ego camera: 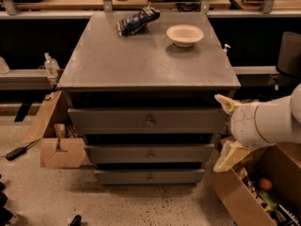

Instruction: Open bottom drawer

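The grey cabinet (146, 65) stands in the middle with three drawers. The bottom drawer (122, 177) is the lowest and narrowest-looking, with a flat grey front and a small round knob (149, 177) at its centre; its front sits in line with the cabinet. The middle drawer (117, 153) and the top drawer (108, 121) are above it. My gripper (225, 130) comes in from the right on a white arm (268, 124), beside the cabinet's right edge at the height of the top and middle drawers. Its two cream fingers (225, 103) are spread apart and hold nothing.
A blue chip bag (137, 20) and a white bowl (185, 34) lie on the cabinet top. An open cardboard box (256, 192) with items stands at the lower right, under my arm. Another cardboard box (59, 149) and a bottle (51, 66) are at the left. A workbench runs behind.
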Motion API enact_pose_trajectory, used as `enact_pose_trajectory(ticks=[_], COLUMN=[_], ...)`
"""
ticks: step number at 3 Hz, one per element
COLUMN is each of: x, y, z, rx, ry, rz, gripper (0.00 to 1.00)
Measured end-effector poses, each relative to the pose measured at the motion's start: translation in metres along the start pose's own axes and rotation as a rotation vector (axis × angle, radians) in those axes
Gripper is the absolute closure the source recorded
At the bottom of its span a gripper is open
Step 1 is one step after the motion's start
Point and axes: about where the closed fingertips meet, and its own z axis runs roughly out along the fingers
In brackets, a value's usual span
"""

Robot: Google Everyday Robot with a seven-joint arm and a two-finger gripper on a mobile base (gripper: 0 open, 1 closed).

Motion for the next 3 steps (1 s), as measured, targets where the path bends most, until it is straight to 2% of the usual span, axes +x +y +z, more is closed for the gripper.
enact_pose_trajectory(ticks=[1, 2, 3], x=[0.003, 0.003, 0.025], y=[-0.023, -0.026, -0.004], z=[0.007, 0.006, 0.041], rx=[0.113, 0.124, 0.108], ry=[-0.004, -0.002, -0.048], rz=[-0.047, -0.047, -0.02], gripper=[0.0, 0.0, 0.0])
